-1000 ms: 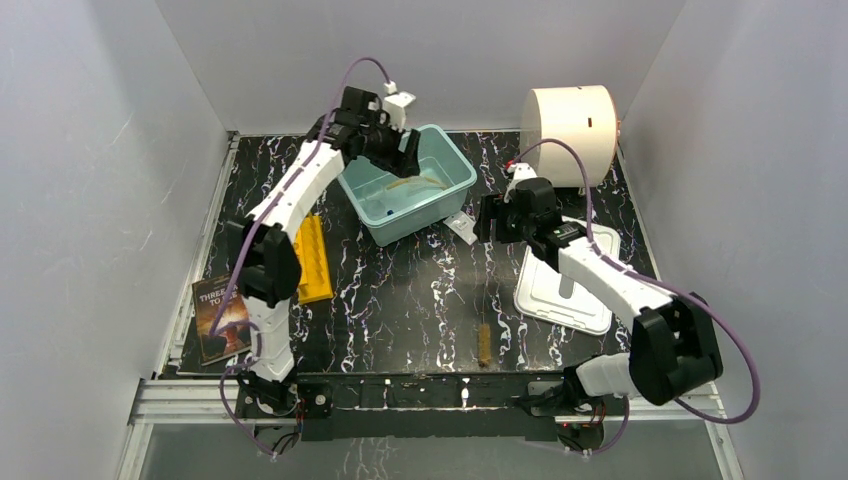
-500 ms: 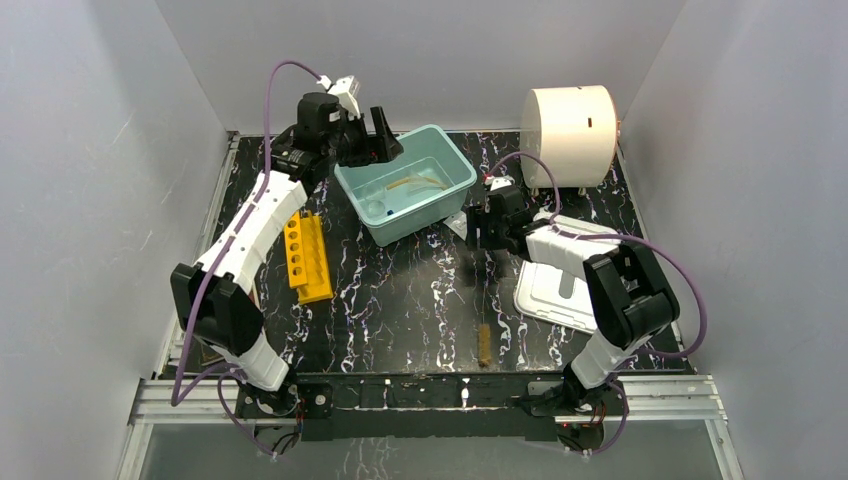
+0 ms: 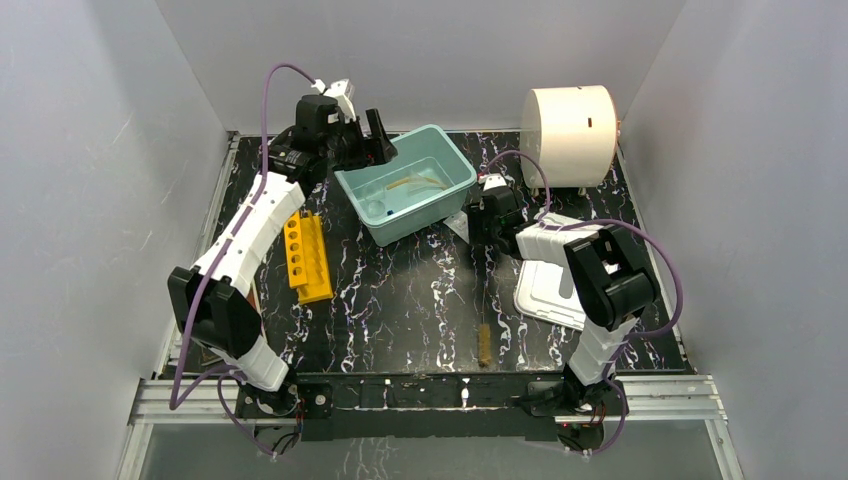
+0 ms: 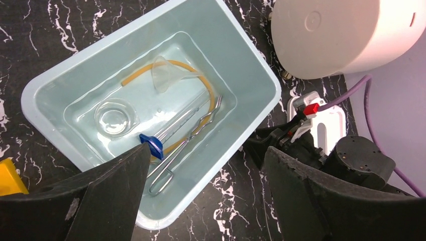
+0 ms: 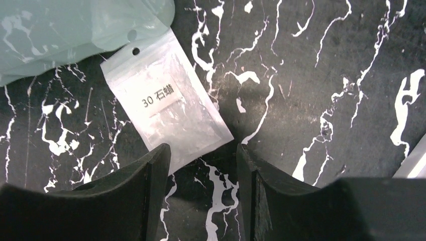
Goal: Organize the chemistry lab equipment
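Packet flat, just ahead of right pincer

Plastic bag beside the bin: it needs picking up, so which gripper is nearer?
Right. The right gripper hangs open just above one corner of the bag; the left gripper is open over the opposite side of the teal bin, farther away.

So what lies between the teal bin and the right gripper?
A small clear labelled bag, flat on the table; the right wrist view shows it before the open right gripper.
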### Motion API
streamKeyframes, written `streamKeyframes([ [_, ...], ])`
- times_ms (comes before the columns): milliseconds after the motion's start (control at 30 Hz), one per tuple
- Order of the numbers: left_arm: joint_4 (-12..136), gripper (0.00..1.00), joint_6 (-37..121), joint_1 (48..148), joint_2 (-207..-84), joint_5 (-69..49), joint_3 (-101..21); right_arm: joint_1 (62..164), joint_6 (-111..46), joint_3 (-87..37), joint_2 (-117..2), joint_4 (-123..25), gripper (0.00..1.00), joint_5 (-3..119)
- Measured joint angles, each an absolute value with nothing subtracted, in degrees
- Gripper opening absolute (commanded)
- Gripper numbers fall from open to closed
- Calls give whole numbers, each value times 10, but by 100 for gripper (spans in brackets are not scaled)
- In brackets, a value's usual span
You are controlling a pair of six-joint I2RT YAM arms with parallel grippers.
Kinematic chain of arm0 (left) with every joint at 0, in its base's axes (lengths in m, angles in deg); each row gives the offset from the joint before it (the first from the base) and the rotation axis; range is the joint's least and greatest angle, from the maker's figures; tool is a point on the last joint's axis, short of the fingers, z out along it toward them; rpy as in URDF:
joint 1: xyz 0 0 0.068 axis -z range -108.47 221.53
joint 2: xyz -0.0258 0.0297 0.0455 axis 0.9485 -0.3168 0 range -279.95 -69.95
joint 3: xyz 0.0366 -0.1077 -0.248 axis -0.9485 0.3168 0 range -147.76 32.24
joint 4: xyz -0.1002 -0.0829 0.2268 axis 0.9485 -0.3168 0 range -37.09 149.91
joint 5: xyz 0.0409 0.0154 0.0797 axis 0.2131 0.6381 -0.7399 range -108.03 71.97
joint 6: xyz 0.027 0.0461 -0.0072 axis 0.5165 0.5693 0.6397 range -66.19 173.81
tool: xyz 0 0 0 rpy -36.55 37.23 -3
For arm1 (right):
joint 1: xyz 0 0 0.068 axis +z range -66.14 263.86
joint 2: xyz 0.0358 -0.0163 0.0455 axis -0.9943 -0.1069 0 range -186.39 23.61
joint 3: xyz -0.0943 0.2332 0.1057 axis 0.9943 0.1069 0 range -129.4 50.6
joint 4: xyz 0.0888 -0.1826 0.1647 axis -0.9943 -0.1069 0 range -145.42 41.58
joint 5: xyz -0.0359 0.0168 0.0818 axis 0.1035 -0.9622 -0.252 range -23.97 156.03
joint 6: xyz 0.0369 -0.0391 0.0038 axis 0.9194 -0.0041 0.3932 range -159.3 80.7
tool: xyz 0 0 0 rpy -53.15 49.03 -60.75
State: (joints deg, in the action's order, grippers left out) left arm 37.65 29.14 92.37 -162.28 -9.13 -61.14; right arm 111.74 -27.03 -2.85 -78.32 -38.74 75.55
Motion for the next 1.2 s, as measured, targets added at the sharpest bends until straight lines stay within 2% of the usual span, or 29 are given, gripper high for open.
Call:
streamKeyframes([
  [267, 364, 84, 296, 924, -1612, -102, -611, 1117, -277, -29, -792, -357, 59, 754],
  [767, 363, 83, 305, 932, -1605, -103, -609, 1117, -287, -20, -778, -380, 16, 734],
  [900, 363, 83, 305, 935, -1605, -101, -609, 1117, -258, 9, -740, -414, 11, 730],
  [1200, 372, 83, 294, 946, -1605, -82, -595, 1117, -199, 60, -649, -467, 11, 666],
])
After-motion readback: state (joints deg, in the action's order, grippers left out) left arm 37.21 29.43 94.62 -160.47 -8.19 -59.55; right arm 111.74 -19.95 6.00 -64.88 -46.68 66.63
